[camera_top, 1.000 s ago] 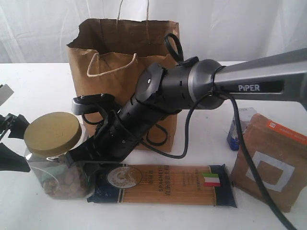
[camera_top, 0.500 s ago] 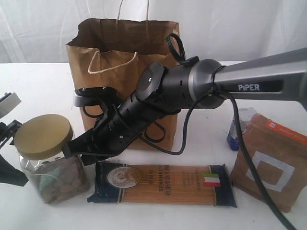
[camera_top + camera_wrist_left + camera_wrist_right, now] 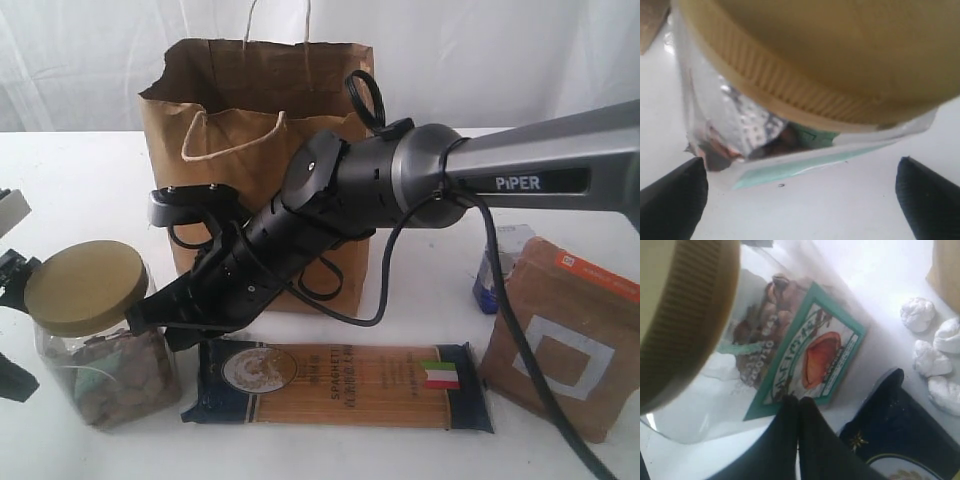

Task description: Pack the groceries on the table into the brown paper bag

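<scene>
The gold-lidded clear jar (image 3: 88, 330) stands at the front left of the table (image 3: 80, 190), its lid tipped toward the camera. My right gripper (image 3: 138, 317) reaches across the middle, shut, with its tips against the jar's side by the green label (image 3: 810, 355). My left gripper (image 3: 12, 325) is open at the left edge, and its fingertips (image 3: 675, 195) stand wide apart short of the jar (image 3: 830, 60). The brown paper bag (image 3: 260, 120) stands open behind. The spaghetti packet (image 3: 340, 385), the brown pouch (image 3: 560, 340) and the blue-white carton (image 3: 498, 265) lie to the right.
The right arm (image 3: 400, 185) and its cable (image 3: 530, 370) cross in front of the bag and over the pouch. Small white pebble-like bits (image 3: 932, 352) lie on the table near the bag's corner (image 3: 947, 265) and the spaghetti packet's end (image 3: 895, 430).
The shut right gripper has pushed the jar to the left, away from the spaghetti packet. The open left gripper has drawn back toward the left edge.
</scene>
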`<action>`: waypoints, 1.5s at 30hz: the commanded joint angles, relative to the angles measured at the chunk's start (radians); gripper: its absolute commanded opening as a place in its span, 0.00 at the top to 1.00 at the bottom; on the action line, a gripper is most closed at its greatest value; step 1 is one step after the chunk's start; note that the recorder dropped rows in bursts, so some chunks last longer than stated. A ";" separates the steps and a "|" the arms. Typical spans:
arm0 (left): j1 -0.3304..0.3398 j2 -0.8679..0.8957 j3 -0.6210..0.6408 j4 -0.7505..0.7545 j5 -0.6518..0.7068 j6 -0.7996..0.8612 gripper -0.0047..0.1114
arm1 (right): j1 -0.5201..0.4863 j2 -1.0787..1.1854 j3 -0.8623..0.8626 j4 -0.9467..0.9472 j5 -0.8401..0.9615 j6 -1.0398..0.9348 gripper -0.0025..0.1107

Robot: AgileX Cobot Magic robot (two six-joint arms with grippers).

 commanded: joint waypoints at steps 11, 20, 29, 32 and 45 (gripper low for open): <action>0.000 -0.011 0.036 -0.065 0.098 -0.027 0.05 | 0.003 -0.002 0.001 -0.023 0.023 -0.016 0.98; 0.000 -0.011 0.036 -0.201 0.098 -0.050 0.05 | 0.015 -0.002 0.001 -0.004 0.020 -0.016 0.98; 0.000 -0.009 0.036 -0.233 0.098 -0.017 0.05 | 0.039 0.003 0.001 0.002 -0.013 -0.026 0.98; 0.000 -0.009 0.036 -0.270 0.098 -0.017 0.05 | 0.039 0.018 0.001 0.042 -0.010 -0.032 0.98; 0.000 -0.009 0.036 -0.316 0.098 -0.019 0.05 | 0.052 0.054 0.001 0.082 -0.007 -0.066 0.98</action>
